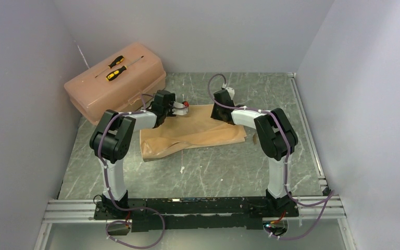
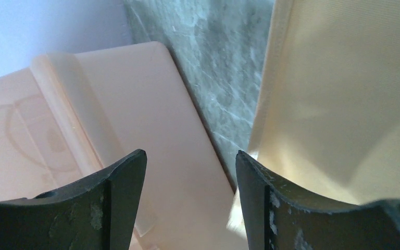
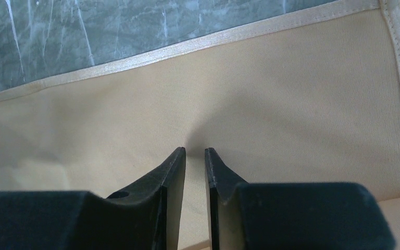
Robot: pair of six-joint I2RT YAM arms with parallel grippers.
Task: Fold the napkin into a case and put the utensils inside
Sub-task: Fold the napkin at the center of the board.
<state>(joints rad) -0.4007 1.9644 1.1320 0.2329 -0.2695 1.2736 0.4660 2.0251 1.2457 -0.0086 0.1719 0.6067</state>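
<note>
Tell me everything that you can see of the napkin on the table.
The napkin is a peach-tan, slightly shiny cloth with a stitched hem. It lies creased and partly folded on the green table, between the two arms. The right hand has its nearly closed fingers at the cloth; whether it pinches it is unclear.

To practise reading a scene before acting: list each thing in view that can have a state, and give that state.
napkin: lying flat, partly folded, creased.
toolbox: lid shut.
screwdrivers: lying on the toolbox lid.
left end effector: open, holding nothing.
right end effector: nearly closed at the napkin; grip unclear.
</note>
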